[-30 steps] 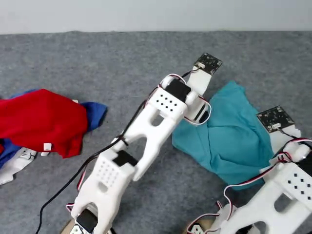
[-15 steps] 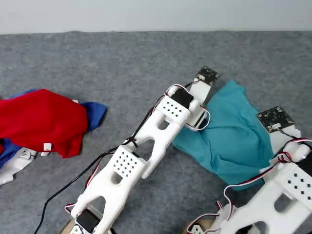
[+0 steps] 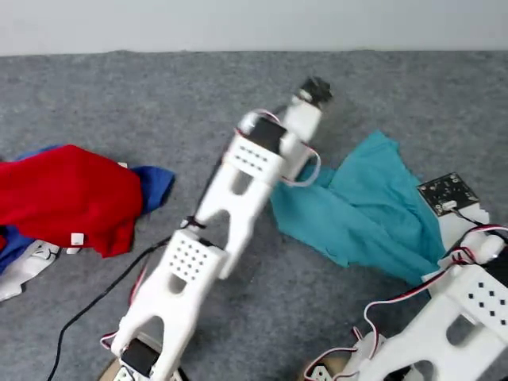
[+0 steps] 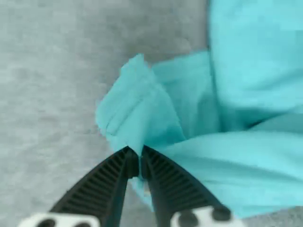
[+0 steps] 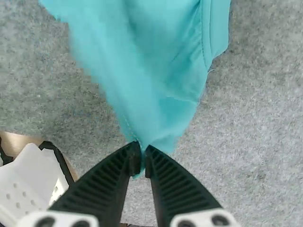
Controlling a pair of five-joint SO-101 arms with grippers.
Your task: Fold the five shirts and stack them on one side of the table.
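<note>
A teal shirt (image 3: pixel 369 210) lies crumpled on the grey table right of centre. My left gripper (image 4: pixel 135 160) is shut on a bunched fold at the shirt's (image 4: pixel 236 94) left side, and the cloth rises to the fingertips. The left arm (image 3: pixel 254 155) stretches from the near edge to that spot. My right gripper (image 5: pixel 139 152) is shut on the shirt's (image 5: pixel 151 71) near right edge, and the cloth hangs stretched away from it. The right arm (image 3: pixel 468 298) stands at the near right corner.
A heap of other shirts sits at the left edge: a red one (image 3: pixel 71 194) on top, a blue one (image 3: pixel 156 182) behind it, a white one (image 3: pixel 24 266) under it. Bare grey table (image 3: pixel 159 103) lies between the heap and the arms.
The left arm has swung a little left, and its gripper, open before, has shut on the teal shirt's fold. The right arm has kept still.
</note>
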